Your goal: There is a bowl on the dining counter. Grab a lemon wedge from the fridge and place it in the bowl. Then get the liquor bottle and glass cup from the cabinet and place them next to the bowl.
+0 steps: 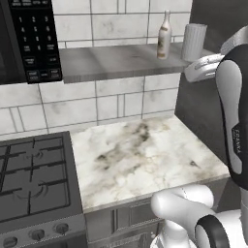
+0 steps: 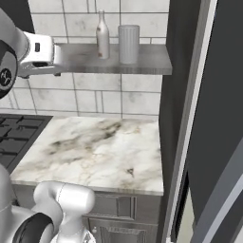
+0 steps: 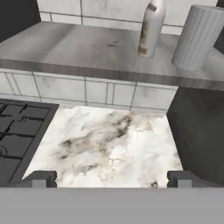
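A grey shelf (image 1: 111, 60) runs along a white tiled wall (image 1: 97, 104), above a marble counter (image 1: 140, 155). On the shelf stand the two things to be fetched: a pale bottle (image 1: 164, 35) with a tan label, upright, and just to its right a white ribbed cup (image 1: 193, 41), also upright. They stand close together but apart, near the shelf's right end. In the right base view the bottle (image 2: 102, 34) and cup (image 2: 128, 43) sit side by side in the same order.

To the left of the counter is a gas stove (image 1: 31, 181) with dark grates, and above it a black microwave (image 1: 29, 38) with a keypad. To the right stands a tall dark wall that may be the fridge's side (image 2: 218, 109), though this is hard to tell.

The white arm reaches up at shelf height, its hand short of the shelf's front edge. In the hand view the gripper (image 3: 111, 178) looks across the counter towards the shelf; its two dark fingertips (image 3: 39, 178) stand wide apart with nothing between them. The bottle (image 3: 151, 28) and cup (image 3: 199, 37) lie ahead and above them, well clear of the fingers.
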Motion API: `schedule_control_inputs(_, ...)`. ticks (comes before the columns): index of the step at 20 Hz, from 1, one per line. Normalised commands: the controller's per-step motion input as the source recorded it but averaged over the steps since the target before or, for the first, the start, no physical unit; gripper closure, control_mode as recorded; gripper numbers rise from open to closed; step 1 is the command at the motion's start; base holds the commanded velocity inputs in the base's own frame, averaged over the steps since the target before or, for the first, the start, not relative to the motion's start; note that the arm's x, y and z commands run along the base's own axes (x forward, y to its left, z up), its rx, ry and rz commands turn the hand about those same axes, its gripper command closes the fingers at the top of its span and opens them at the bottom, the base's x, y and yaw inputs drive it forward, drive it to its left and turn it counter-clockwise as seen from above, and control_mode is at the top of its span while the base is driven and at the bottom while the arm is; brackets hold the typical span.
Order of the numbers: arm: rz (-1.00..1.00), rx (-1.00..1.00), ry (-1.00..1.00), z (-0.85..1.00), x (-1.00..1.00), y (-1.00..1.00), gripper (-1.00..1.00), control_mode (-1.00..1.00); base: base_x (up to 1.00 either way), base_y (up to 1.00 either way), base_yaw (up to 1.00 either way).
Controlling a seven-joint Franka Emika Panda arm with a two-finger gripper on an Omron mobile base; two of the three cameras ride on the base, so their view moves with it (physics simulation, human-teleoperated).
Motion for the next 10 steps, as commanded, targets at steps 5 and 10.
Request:
schedule_control_inputs(5,-0.09,-0.07,-0.29,0.27,0.24,0.00,-1.00,-1.00,0.00,0.00,0.00)
schedule_control_inputs(10,-0.14,-0.08,-0.19,0.03,0.50,0.00,-1.00,-1.00,0.00,0.00,0.00)
